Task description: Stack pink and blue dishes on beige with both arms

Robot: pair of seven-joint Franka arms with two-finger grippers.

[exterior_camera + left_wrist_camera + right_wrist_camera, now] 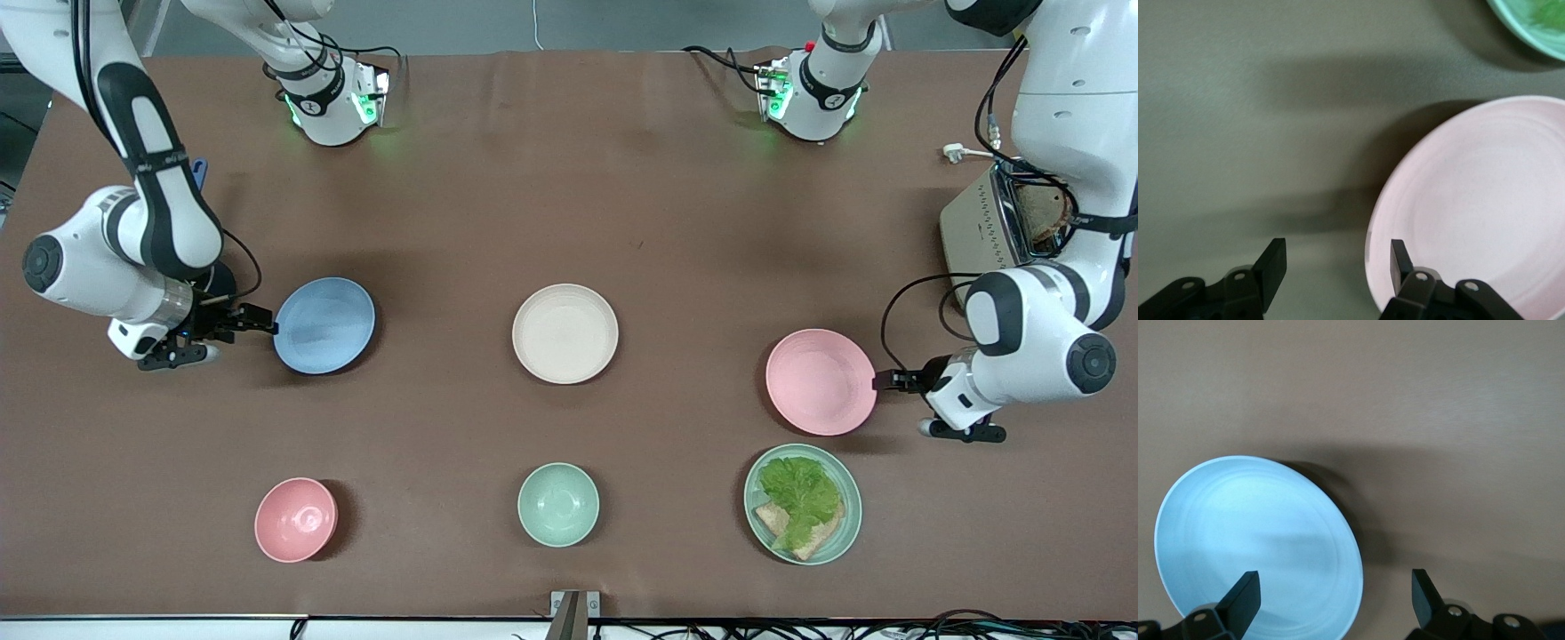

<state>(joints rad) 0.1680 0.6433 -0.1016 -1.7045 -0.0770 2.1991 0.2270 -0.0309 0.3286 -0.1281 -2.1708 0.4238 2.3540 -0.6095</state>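
Observation:
The pale blue plate (324,324) lies toward the right arm's end of the table. My right gripper (260,324) is open at its outer edge. In the right wrist view the blue plate (1258,540) has its rim between the spread fingers of the right gripper (1335,597). The pale pink plate (820,380) lies toward the left arm's end. My left gripper (889,380) is open at its edge. In the left wrist view the pink plate (1485,207) has its rim between the fingers of the left gripper (1337,263). The beige plate (564,333) sits bare between the two plates.
A pale green plate (852,508) with lettuce and bread sits just nearer the camera than the pink plate; its rim (1531,30) shows in the left wrist view. A pink bowl (295,519) and a green bowl (557,503) stand near the front edge. A toaster (978,233) stands by the left arm.

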